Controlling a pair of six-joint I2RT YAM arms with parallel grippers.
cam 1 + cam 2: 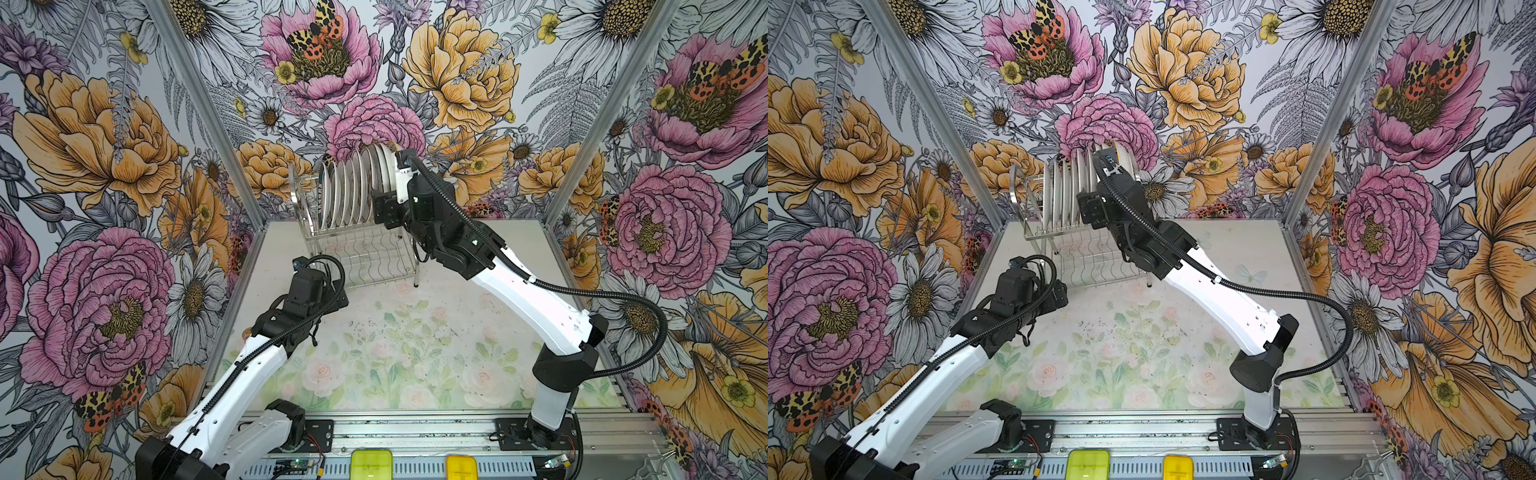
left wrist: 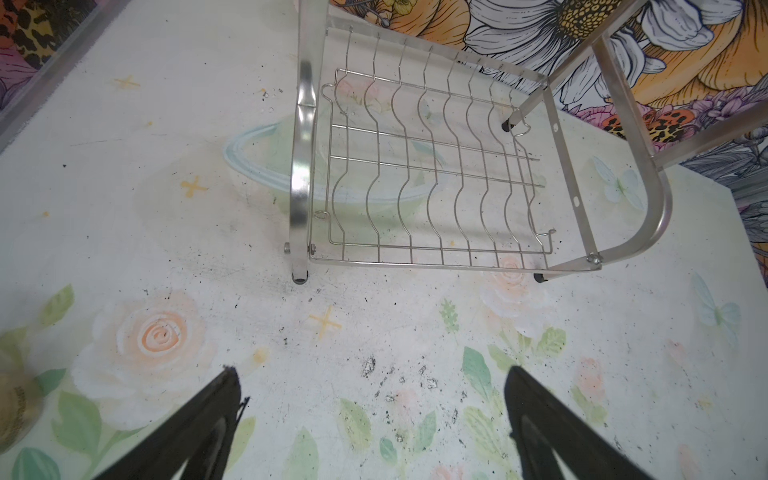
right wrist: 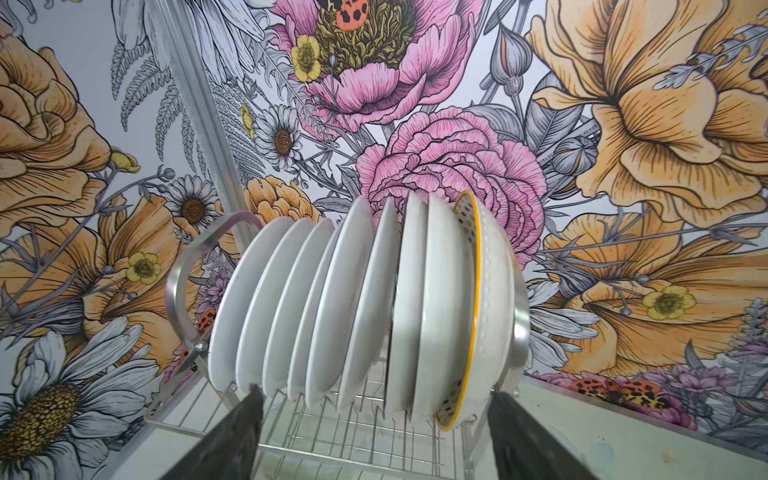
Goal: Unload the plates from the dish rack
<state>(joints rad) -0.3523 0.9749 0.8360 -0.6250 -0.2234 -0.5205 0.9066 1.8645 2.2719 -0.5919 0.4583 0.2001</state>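
White plates (image 3: pixel 353 299) upright in the dish rack (image 2: pixel 301 166), rim markings illegible

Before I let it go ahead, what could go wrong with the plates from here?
The plates stand packed close in the dish rack, so a finger of the open right gripper could knock a neighbour. The left gripper hangs open clear of the rack, so a pull on a plate by the right one might drag or tip it.
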